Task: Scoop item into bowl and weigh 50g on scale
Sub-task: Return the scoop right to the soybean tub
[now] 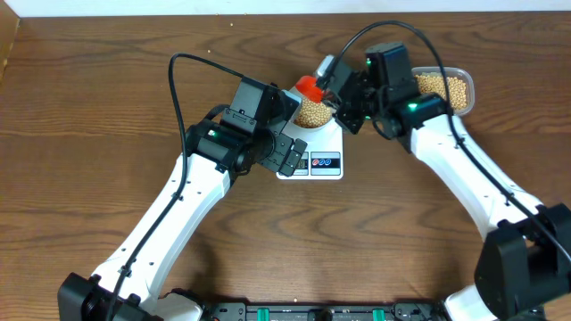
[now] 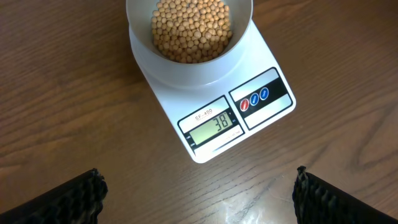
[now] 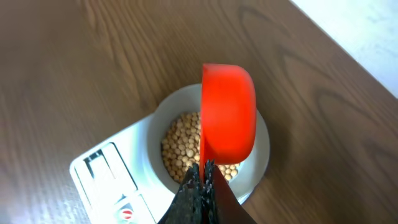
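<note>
The pale bowl [image 2: 186, 74] stands on the white scale [image 2: 264, 115], holding a heap of tan beans [image 2: 191, 28]. The scale's display [image 2: 214, 127] reads 38. My right gripper [image 3: 203, 171] is shut on the handle of a red scoop [image 3: 227, 115], which is turned on its side just above the bowl's [image 3: 261, 149] beans [image 3: 180, 146]. My left gripper [image 2: 199, 180] hangs open over bare table just in front of the scale's display edge, its fingers [image 2: 81, 193] wide apart and holding nothing. From overhead, scoop [image 1: 310, 86], bowl [image 1: 312, 111] and scale [image 1: 323, 163] sit between both arms.
A clear plastic tub [image 1: 446, 86] with more beans stands at the back right, partly behind my right arm. The wooden table [image 1: 107, 134] stretches to the left and front of the scale.
</note>
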Robot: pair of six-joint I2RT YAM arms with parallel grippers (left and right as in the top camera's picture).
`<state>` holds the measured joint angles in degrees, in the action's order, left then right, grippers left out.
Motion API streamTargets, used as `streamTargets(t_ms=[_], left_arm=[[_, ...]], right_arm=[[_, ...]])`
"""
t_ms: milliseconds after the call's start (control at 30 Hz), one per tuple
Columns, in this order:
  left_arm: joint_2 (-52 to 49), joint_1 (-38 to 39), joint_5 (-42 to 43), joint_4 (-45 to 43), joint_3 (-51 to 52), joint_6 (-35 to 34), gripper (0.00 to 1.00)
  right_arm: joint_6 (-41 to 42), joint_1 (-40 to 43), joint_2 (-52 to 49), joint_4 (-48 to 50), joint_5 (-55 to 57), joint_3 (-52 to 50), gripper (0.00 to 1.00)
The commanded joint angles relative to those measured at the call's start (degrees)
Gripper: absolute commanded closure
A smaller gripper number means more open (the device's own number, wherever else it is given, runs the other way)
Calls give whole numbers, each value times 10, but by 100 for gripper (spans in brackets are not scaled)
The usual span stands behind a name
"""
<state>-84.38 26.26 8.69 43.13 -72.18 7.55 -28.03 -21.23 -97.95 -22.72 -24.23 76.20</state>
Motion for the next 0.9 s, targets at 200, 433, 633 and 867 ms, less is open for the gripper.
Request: streamTargets(t_ms=[200, 433, 633, 867], left_arm=[[-3, -2, 1, 2, 0, 3, 2], [-3, -2, 1, 2, 0, 3, 2], [-3, -2, 1, 2, 0, 3, 2], [-3, -2, 1, 2, 0, 3, 2]], right_arm=[[114, 102, 96, -22, -53, -1, 99], [180, 231, 128, -95, -27, -1, 99], [219, 306, 101, -154, 110, -2, 99], [218, 324, 14, -154, 175, -2, 99]])
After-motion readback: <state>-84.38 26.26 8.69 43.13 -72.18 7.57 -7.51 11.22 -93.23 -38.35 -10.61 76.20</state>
